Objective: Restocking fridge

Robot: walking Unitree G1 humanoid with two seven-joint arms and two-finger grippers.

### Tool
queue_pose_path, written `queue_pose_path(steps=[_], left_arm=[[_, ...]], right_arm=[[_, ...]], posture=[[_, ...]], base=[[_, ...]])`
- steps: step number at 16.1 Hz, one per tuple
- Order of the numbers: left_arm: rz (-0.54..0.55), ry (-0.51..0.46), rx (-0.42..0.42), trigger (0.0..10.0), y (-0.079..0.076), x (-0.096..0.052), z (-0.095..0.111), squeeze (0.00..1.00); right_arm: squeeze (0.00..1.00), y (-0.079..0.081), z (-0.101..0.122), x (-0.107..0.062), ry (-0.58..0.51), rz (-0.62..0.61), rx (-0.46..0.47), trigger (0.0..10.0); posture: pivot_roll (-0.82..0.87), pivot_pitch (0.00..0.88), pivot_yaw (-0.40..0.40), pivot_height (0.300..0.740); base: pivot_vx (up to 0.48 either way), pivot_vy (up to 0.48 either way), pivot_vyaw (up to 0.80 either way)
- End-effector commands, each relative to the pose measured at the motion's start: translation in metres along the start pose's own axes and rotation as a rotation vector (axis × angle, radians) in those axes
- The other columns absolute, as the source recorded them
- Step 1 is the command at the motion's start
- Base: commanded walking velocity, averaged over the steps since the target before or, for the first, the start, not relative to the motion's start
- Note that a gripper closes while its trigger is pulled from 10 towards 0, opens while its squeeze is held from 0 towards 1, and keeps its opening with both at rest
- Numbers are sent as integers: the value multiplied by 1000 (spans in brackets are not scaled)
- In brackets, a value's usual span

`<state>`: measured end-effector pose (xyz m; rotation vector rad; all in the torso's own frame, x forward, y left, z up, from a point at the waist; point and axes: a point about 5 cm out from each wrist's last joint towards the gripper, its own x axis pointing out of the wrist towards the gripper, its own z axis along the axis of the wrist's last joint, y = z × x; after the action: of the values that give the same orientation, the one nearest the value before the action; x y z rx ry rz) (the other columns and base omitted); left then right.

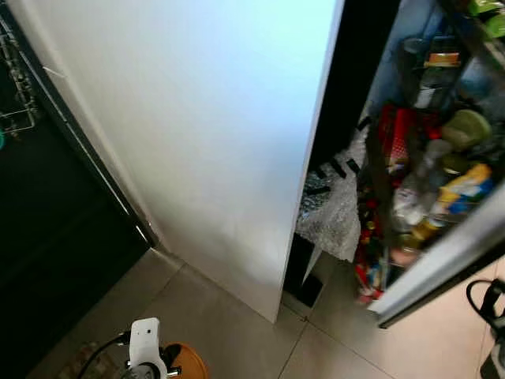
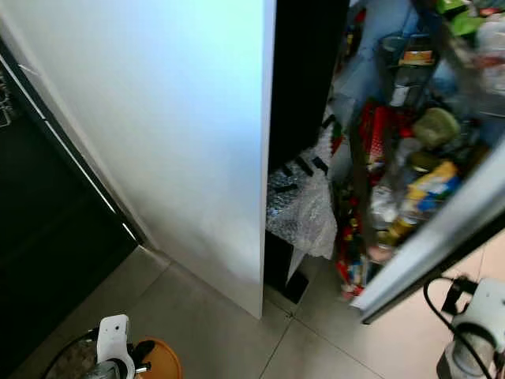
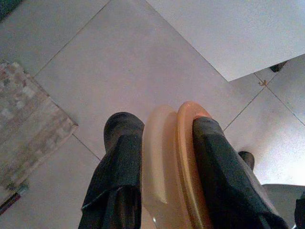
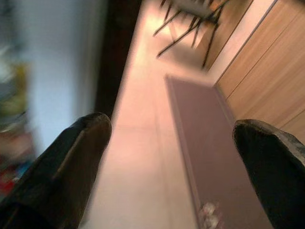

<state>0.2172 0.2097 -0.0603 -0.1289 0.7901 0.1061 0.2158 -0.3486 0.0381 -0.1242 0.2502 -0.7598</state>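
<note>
The left tool (image 3: pixel 164 167) is clamped on a flat orange plastic disc-shaped item (image 3: pixel 183 162), held low over the pale tiled floor (image 1: pixel 229 324) near the corner of the tall white fridge door (image 1: pixel 205 134). The right tool (image 4: pixel 171 167) hangs wide apart and empty beside the open door shelves crowded with bottles and jars (image 1: pixel 426 189). To do this well, the robot should probably step around the door edge, keep the grip firm and level, and choose a free shelf spot before reaching in.

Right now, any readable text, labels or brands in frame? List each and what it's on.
None legible.
Packages and bottles on the fridge door shelves: labels show as colour patches, too blurred to read.
Orange plate held in the left gripper: no print visible.
White fridge door: plain, no markings.
</note>
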Motion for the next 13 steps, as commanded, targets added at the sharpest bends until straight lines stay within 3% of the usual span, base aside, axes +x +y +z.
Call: queue_pose_path(steps=[1,4,6,9,13], left_arm=[[6,51,11,10000,3,-3,-14,0],[5,53,7,10000,3,-3,-14,0],[5,53,8,10000,3,-3,-14,0],[9,53,2,10000,4,-3,-14,0],[17,61,26,10000,5,-4,-16,0]], right_arm=[[0,16,-31,-13,131,107,3,10000],[0,42,-75,-40,328,269,-34,10000],[0,58,-110,-73,507,384,-116,10000],[0,71,-144,-118,686,535,-222,10000],[0,87,-144,-126,697,560,-154,10000]], posture=[[-11,149,21,740],[-11,146,24,740],[-14,145,27,740],[3,143,28,740],[-3,143,30,740]], base=[[0,0,0],[0,0,0],[0,0,0],[0,0,0],[0,0,0]])
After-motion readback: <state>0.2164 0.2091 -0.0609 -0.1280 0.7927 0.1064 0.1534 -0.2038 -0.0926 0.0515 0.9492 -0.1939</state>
